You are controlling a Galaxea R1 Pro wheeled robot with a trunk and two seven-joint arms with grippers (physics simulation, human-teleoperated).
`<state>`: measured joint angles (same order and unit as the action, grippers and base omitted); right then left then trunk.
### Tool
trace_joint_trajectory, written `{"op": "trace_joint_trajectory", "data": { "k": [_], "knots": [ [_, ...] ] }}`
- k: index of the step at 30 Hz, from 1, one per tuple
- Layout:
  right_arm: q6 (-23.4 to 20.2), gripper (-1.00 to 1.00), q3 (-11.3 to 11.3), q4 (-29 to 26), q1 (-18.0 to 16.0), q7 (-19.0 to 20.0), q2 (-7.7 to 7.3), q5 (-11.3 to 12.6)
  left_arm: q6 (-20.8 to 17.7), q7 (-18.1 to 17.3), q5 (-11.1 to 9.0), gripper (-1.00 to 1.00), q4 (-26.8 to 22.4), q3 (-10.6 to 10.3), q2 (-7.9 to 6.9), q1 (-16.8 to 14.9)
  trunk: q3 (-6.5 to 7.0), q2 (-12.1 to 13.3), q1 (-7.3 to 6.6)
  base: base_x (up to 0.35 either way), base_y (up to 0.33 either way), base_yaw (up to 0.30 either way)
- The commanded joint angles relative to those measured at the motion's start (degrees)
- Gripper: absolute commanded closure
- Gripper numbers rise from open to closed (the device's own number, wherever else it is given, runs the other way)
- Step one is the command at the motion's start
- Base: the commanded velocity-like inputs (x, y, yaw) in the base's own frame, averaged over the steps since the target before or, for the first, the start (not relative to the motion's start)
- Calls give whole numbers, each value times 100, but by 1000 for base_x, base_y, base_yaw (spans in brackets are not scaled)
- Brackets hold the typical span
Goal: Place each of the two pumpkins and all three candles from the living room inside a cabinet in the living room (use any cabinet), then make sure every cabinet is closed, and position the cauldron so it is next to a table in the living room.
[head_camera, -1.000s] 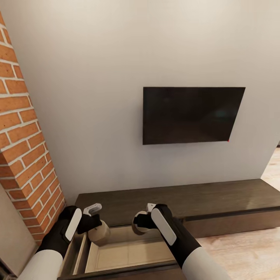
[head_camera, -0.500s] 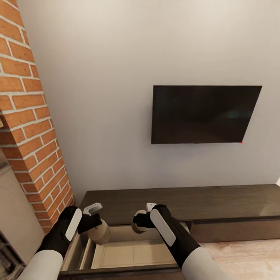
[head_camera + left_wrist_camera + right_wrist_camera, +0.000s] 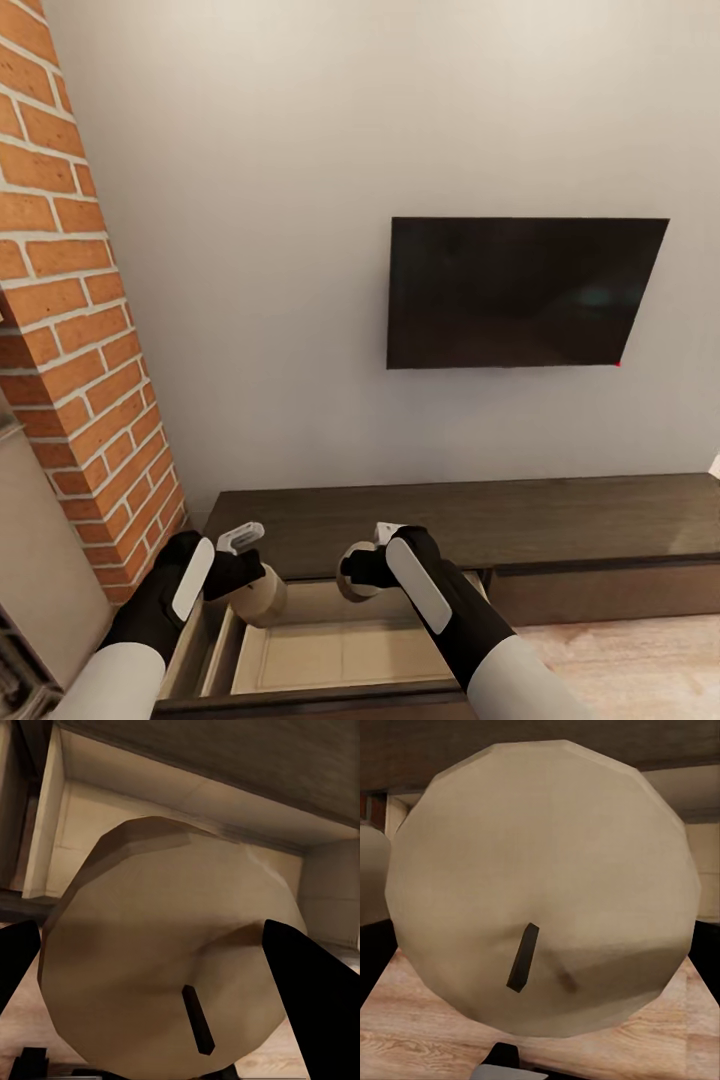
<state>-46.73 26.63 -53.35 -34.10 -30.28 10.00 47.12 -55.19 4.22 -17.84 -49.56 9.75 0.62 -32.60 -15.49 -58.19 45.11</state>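
— While hovering over the open drawer, what about the left gripper?
— Closed on a candle, a beige stub with a flat round top. From the left wrist view, dark fingers pressed against both sides of the candle, small dark wick pointing up at the camera, pale drawer floor beyond.

— And the right gripper?
— Also carrying a candle, just beside the left one, above the same drawer's back edge. From the right wrist view, flat top of that candle close to the lens, wick near centre; fingers hidden behind it, so cannot tell their spread directly. Part of the other candle visible at the edge, wood floor below.

— Further out?
— Pulled out from the long dark-brown cabinet, pale inside, nothing seen lying on the visible floor. Neighbouring drawer front flush and shut. Light plank flooring on the right.

— Beyond that?
— Black television mounted on the grey wall, red brick column slanting along the left.
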Motion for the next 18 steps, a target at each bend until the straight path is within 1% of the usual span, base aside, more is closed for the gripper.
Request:
{"op": "trace_joint_trajectory", "data": {
  "k": [1, 12, 18],
  "knots": [
    [-2, 100, 0, 0, 0, 1, 0, -1, 19, 0, -1, 100, 32, 0, 3, -1, -18, -42, 23, 0, 0, -6],
    [-52, 100, 0, 11, 0, -62, 0, -3, 78, 0, 0, 100, 103, 0, 12, -1, -214, -483, 264, 0, 0, -1],
    [-349, 100, 0, 17, 0, -97, 0, -23, 78, 0, 0, 100, 104, 0, 13, -1, -322, -724, 396, 0, 0, 0]
  ]
}}
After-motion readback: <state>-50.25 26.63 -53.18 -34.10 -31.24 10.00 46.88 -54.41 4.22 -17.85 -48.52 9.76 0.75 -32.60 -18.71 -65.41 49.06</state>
